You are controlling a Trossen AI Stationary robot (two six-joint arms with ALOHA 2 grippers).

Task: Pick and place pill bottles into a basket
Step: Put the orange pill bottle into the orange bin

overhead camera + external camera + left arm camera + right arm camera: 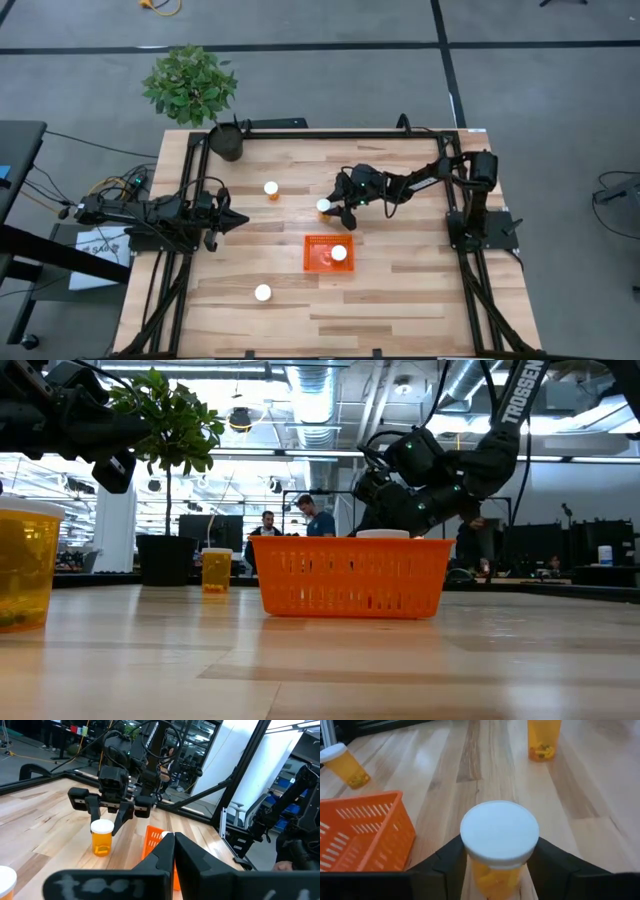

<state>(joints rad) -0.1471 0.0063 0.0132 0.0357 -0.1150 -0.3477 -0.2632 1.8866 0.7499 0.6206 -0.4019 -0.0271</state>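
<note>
The right gripper (334, 212) had its fingers around a pill bottle (499, 847), at twelve o'clock from the basket (316, 257); whether they squeezed it looked unclear. One bottle (339, 253) sat in the basket. The left gripper (238, 222) waited at nine o'clock, pinched shut.

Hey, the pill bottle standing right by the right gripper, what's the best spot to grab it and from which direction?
Grip the pill bottle on its orange body just under the white cap, coming from the side and slightly from above, as the right gripper already straddles it with open jaws. It stands upright on the table, and the wider cap should act as a lip against slipping.
</note>
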